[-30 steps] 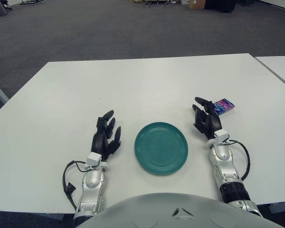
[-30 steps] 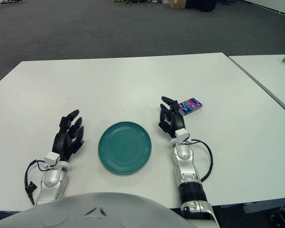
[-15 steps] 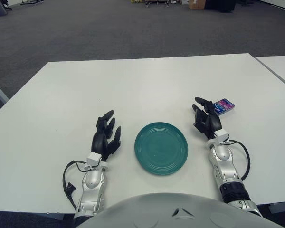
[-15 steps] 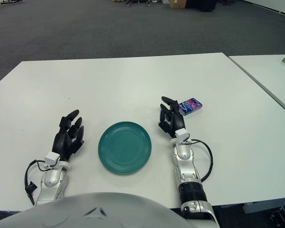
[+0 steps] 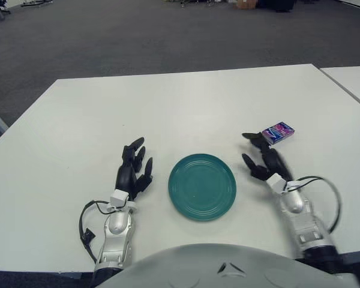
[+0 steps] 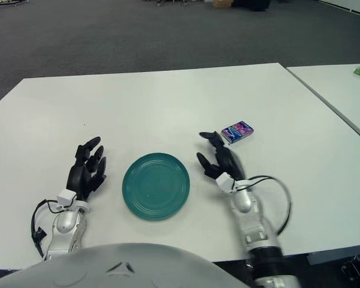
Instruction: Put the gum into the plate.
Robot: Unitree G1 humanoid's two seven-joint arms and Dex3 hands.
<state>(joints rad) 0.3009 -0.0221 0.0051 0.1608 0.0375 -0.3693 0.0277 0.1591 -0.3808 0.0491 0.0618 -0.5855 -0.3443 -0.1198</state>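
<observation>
On the white bench (image 5: 186, 102), the gum (image 5: 278, 132) lies flat beyond the right hand (image 5: 262, 161), whose fingers (image 5: 250, 137) spread wide, holding nothing. The pack looks light, stiff and slick; pinching its long edges seems best. The plate (image 5: 202, 186) sits between that hand and the idle left hand (image 5: 134, 170).

A white table (image 5: 186, 102) carries everything here. A teal plate (image 5: 202, 186) lies flat near its front edge, and a small purple-and-blue gum pack (image 5: 278, 132) lies at about two o'clock from the plate, well apart.
</observation>
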